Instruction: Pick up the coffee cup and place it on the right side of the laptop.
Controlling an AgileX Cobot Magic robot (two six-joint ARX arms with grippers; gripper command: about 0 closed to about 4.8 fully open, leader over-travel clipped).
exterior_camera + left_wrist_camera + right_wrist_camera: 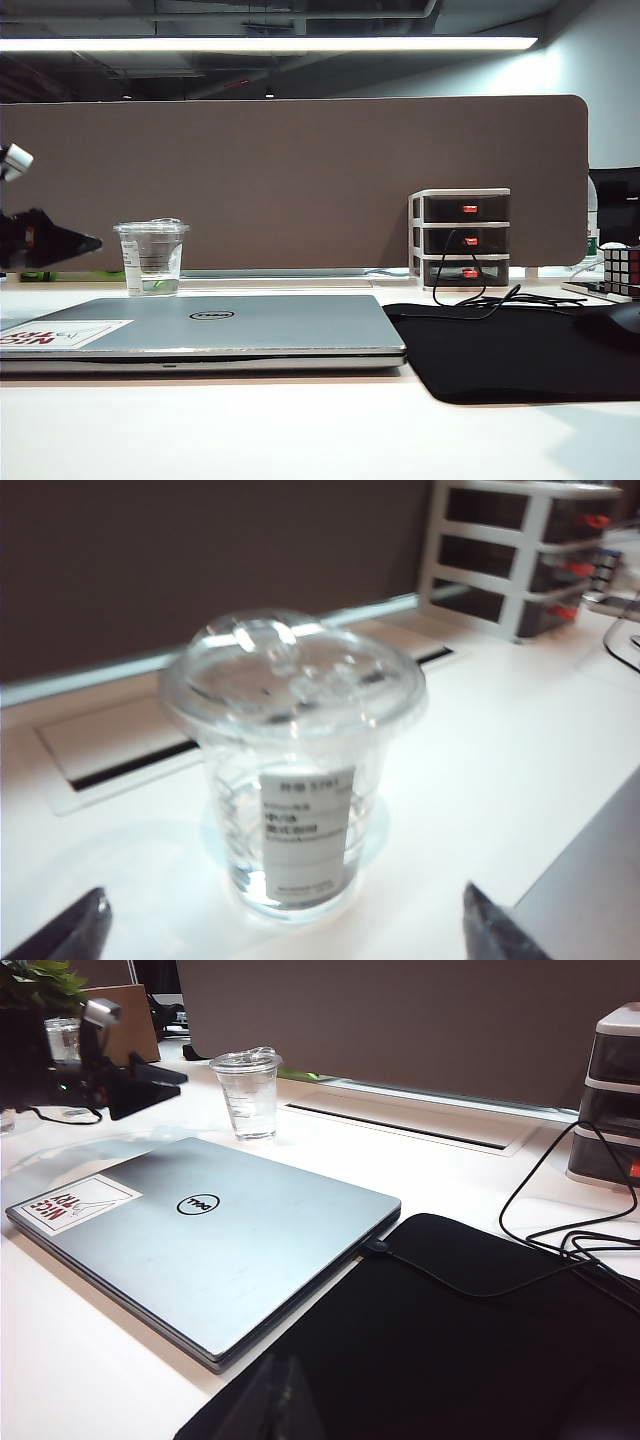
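The left gripper (280, 925) has its fingers spread wide beside the coffee cup (293, 760) on the bench behind the laptop (200, 330), and a clumsy bump could tip it; the right gripper's state I cannot tell.

Left gripper (285, 925) cut by the wrist view's edge, only dark fingers (75, 928) showing. Right gripper (270, 1405) a dark blur, state unreadable. Cup (293, 760) label print too soft to read. Laptop (215, 330) sticker (60, 333) clipped at the exterior view's edge.
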